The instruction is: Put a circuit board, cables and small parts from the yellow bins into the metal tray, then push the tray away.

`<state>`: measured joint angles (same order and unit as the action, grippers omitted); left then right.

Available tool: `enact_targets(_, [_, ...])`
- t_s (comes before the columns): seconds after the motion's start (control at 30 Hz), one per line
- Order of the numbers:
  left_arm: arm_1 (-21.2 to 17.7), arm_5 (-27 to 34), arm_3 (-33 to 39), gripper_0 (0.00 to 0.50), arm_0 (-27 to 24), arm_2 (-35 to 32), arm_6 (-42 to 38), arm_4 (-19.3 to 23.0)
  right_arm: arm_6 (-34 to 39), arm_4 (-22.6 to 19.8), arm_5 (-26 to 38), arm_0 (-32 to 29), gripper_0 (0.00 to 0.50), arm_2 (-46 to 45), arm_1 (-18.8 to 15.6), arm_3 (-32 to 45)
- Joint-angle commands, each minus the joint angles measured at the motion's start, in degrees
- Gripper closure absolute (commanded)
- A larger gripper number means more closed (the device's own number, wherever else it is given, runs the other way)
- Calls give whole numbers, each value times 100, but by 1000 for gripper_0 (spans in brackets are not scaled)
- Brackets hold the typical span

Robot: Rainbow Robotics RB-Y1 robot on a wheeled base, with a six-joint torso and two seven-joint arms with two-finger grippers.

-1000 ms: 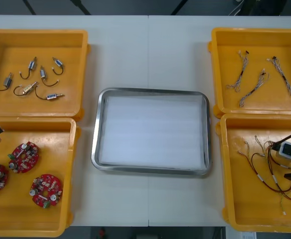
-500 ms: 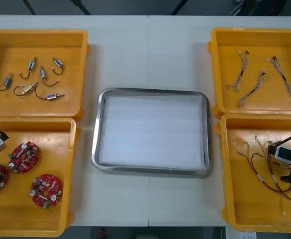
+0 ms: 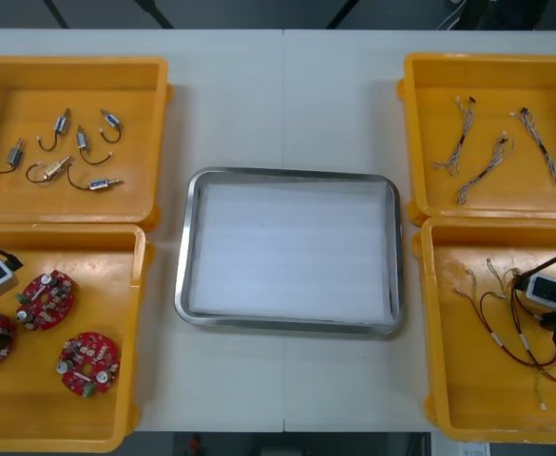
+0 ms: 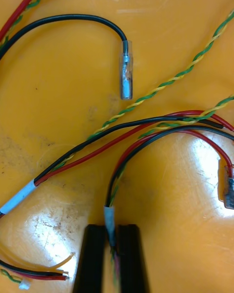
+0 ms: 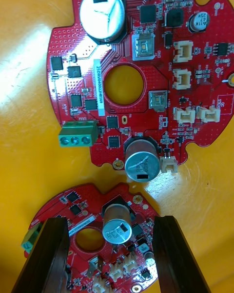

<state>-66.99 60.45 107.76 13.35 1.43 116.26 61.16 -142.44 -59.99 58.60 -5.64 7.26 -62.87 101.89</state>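
Straddling at left: the left gripper (image 5: pixel 111 224) hangs low in the near left yellow bin (image 3: pixel 68 418); its fingers stand apart either side of a red circuit board (image 5: pixel 78 207), not closed on it; two more boards (image 3: pixel 87 361) lie beside it
Far left bin (image 3: pixel 125 85): small metal parts (image 3: pixel 64 152) lie scattered, untouched
Metal tray (image 3: pixel 287 174): between the bins; white inside; nothing in it
Far right bin (image 3: pixel 506 95): pale twisted cables (image 3: pixel 491 157) lie loose
Right gripper (image 4: pixel 112 232): down in the near right bin (image 3: pixel 458 389); fingers pinched together on a red-and-black cable (image 4: pixel 109 215) lying among others on the bin floor
Progress: by the look of it, the very start; board and cable about to be lifted; parts, further cables and the push all to come
Surface and room: light table (image 3: pixel 287 95), seamed down the middle; dark floor beyond its far edge
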Motion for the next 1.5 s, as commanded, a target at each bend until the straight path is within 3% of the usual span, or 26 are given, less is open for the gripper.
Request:
enact_targets(0.03, [-235,-103,-10,0,133,120,-876,-104,-47,-13,-33,46,500,144,-173,-38])
enact_targets(0.43, [-235,-112,-45,0,133,208,-964,-175,-126,-74,205,265,500,-111,-173,59])
enact_targets(0.73, [-235,-103,-54,0,133,226,-991,-157,-108,-162,1224,327,500,-911,-173,569])
enact_targets(0.9, [-226,-103,-54,279,133,226,-1000,-192,-47,-294,1822,318,500,-1464,3,779])
enact_targets(1.0, [-226,-103,-71,368,133,226,-1008,-192,6,-355,2314,336,500,-1878,249,920])
enact_targets(1.2, [-226,-103,-89,437,133,226,-1008,-201,648,-452,3105,459,500,-2273,416,1289])
enact_targets(1.5, [-235,-103,-80,499,80,217,-1008,-192,1957,-566,3536,582,500,-2405,434,1729])
